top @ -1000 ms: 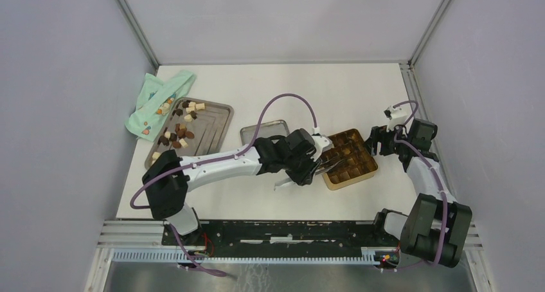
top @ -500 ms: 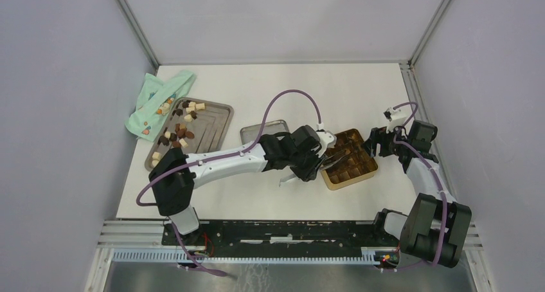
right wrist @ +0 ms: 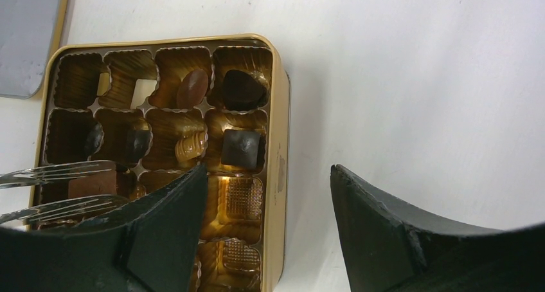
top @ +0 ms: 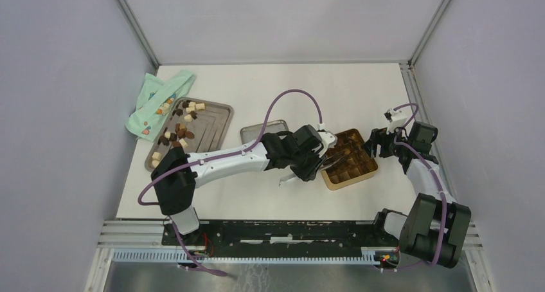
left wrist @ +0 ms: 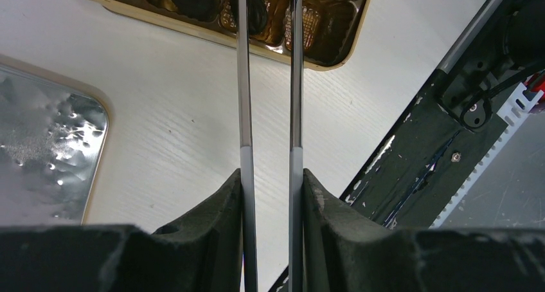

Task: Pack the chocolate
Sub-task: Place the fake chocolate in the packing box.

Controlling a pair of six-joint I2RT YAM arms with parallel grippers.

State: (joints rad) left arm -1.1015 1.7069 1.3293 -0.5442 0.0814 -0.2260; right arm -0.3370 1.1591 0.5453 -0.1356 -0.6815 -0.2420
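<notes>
Right wrist view first: gold tin on the white table, gridded four compartments across, partly filled with chocolate chunks. Top row — a small yellowish piece, then a white piece, then a mid-brown oval, then a dark piece. Second row — dark piece in the second cup, caramel-brown piece in the third, dark square in the fourth. Third row: mid-brown chunk lying between the two tips of the long metal tweezers; pinched or merely flanked, cannot tell. Eight pieces counted for certain. Ninth dark shape at the edge of the second row's first cup too shadowed to call. Lower left of the tin hidden behind a black finger.

Left gripper clamped on the tweezers' two blades, tips reaching into the tin. Right gripper spread wide, one finger over the tin, the other over the table, the tin's right wall below the gap.

From the top external view: one steel tray at left carrying a loose pile of dark, brown and cream pieces, too small to count exactly. One smaller metal tray beside it, partly hidden by the left arm. One green cloth at the steel tray's far corner.
</notes>
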